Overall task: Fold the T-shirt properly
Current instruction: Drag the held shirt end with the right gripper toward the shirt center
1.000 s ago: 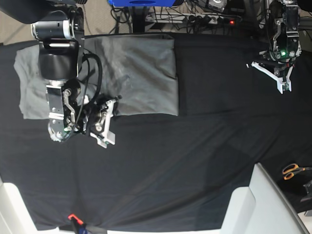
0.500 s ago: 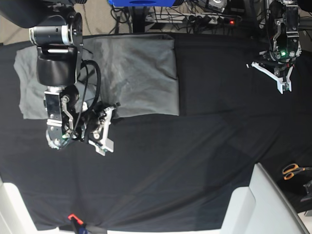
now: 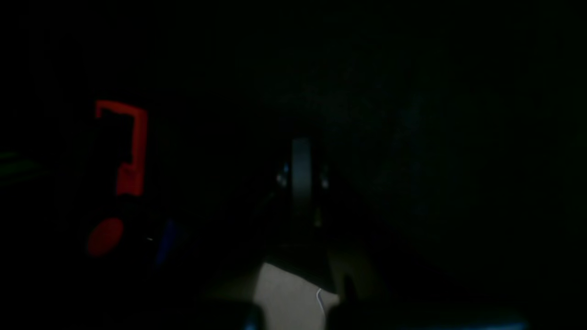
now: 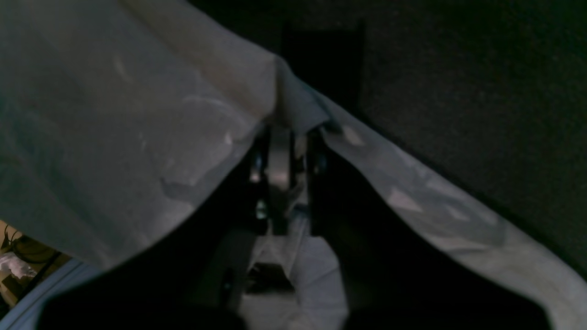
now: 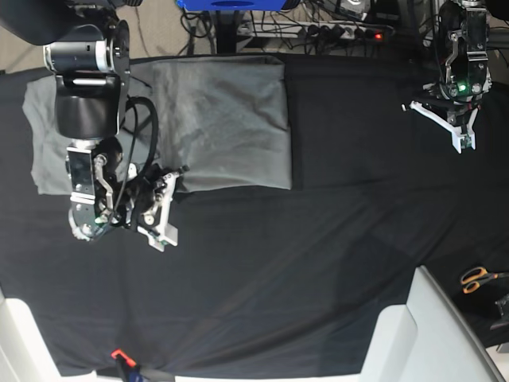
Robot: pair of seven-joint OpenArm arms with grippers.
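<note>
The light-grey T-shirt [image 5: 223,119] lies folded at the back left of the black table cloth [image 5: 318,255], partly hidden by my right arm. My right gripper [image 5: 175,183] is at the shirt's near edge. In the right wrist view its fingers [image 4: 279,156] are shut on that edge, and the T-shirt [image 4: 137,114] tents up around them. My left gripper [image 5: 462,137] hangs shut and empty above the cloth at the back right, far from the shirt. The left wrist view is almost black, with the closed fingers [image 3: 301,174] only faintly visible.
Orange-handled scissors [image 5: 477,278] lie past the cloth's right edge. A white panel [image 5: 433,334] rises at the front right and another white edge [image 5: 16,342] at the front left. A power strip [image 5: 334,32] and cables run behind the table. A small red item [image 5: 119,355] sits at the front edge.
My right gripper has slid a little to the left along the shirt's near edge, and its jaws have closed on the fabric. The left arm has not moved.
</note>
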